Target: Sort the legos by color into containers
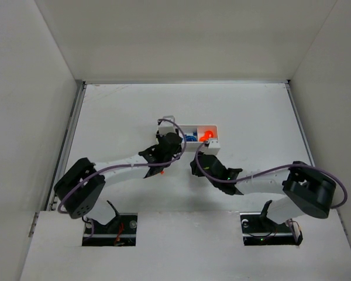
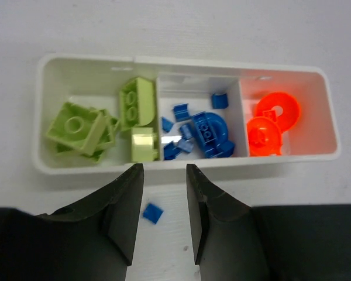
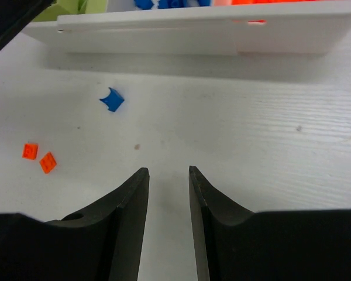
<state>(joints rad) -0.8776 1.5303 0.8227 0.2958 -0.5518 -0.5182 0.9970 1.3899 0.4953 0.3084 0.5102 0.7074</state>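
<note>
Near side, right wrist view: right gripper (image 3: pixel 167 175) has its fingers apart with nothing between them, above the bare white table top (image 3: pixel 263 134).

To its left, two tiny flat orange-red plastic bricks (image 3: pixel 38 157) lie loose on the table, just beside each other and well short of the tray. Not sorted.

Further out, one small blue plastic brick (image 2: pixel 152 213) lies on the table just near of the tray wall. The left gripper (image 2: pixel 164 172) is over it, fingers parted, and the brick sits well below them without being touched or clamped. Not sorted.

Far: long white plastic tray with three compartments (image 2: pixel 181 170).
- Left compartment: chunky lime green bricks (image 2: pixel 76 129), several, some stacked or tilted.
- Middle compartment: blue bricks (image 2: pixel 207 132), a mix of small bits and one arched piece.
- Right compartment: orange-red round pieces (image 2: pixel 272 123), two visible.

No colour looks misplaced inside the tray.

Judgement: the sort is mostly done. Three loose pieces are visible outside, one blue for the middle compartment and two orange-red for the right. The blue is not in hand.
</note>
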